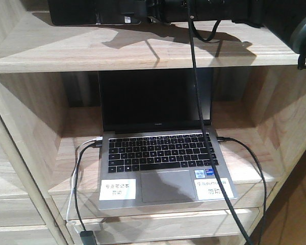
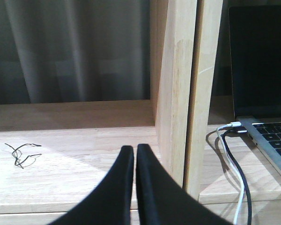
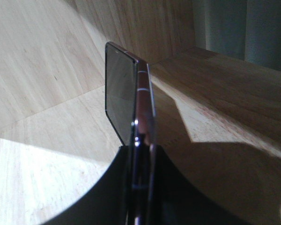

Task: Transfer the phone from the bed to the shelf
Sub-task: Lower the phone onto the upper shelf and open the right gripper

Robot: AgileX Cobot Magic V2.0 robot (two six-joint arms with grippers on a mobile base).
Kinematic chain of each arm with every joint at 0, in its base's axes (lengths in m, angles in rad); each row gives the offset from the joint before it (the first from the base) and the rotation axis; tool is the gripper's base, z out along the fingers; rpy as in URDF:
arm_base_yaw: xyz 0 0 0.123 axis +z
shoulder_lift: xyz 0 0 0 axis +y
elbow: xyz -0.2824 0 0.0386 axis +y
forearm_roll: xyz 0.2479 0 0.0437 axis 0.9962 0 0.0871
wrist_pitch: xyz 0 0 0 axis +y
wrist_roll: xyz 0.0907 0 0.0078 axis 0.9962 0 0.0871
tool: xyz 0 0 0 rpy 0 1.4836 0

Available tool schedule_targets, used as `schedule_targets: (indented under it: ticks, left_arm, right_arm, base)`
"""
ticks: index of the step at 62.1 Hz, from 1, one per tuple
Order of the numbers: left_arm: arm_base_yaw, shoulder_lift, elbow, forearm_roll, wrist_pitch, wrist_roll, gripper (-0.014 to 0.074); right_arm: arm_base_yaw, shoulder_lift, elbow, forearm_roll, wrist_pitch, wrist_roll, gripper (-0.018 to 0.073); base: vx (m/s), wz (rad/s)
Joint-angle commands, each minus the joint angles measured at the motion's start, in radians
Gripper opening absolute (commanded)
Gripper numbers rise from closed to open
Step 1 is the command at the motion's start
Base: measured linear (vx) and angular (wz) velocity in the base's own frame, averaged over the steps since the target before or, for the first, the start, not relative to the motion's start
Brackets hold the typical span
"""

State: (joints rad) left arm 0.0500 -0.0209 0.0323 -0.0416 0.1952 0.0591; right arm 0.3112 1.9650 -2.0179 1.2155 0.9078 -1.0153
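Up at the top of the front view, I see my right pincer (image 1: pixel 143 11) reaching over the upper board of the shelf (image 1: pixel 143 53), with the phone (image 1: pixel 94 13) a dark slab at its tip. Below it, on the next board, sits an open grey laptop (image 1: pixel 160 153) with two white labels and cables plugged into both sides.

From the left wrist view, my left pincer (image 2: pixel 135 152) has its two black fingers pressed together with nothing between them. Ahead of it stands a wooden post (image 2: pixel 178 89); off to its right is the laptop's corner (image 2: pixel 267 136).

From the right wrist view, my right pincer (image 3: pixel 141 152) squeezes the phone (image 3: pixel 126 93) by its edge. The phone sticks out ahead of the fingers, above the shelf board (image 3: pixel 37 154).
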Motion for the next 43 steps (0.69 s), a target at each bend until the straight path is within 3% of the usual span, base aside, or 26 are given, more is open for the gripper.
schedule_targets:
  ticks: [1, 13, 21, 43]
  left_arm:
    - [-0.008, -0.006, 0.007, -0.009, -0.073, 0.000, 0.0001]
    - [-0.008, -0.006, 0.007, -0.009, -0.073, 0.000, 0.0001]
    - [-0.008, -0.006, 0.007, -0.009, -0.073, 0.000, 0.0001]
    - [-0.008, -0.006, 0.007, -0.009, -0.073, 0.000, 0.0001]
  right_arm:
    - [-0.002, -0.050, -0.029, 0.046, -0.038, -0.010, 0.0216]
    - [-0.002, -0.055, -0.029, 0.045, -0.074, -0.005, 0.0558]
    - [-0.002, -0.065, -0.029, 0.035, -0.102, 0.002, 0.0722]
    - [-0.002, -0.094, -0.029, -0.009, -0.110, 0.010, 0.0672]
  base:
    - [0.00, 0.00]
    - [0.00, 0.00]
    - [0.00, 0.00]
    - [0.00, 0.00]
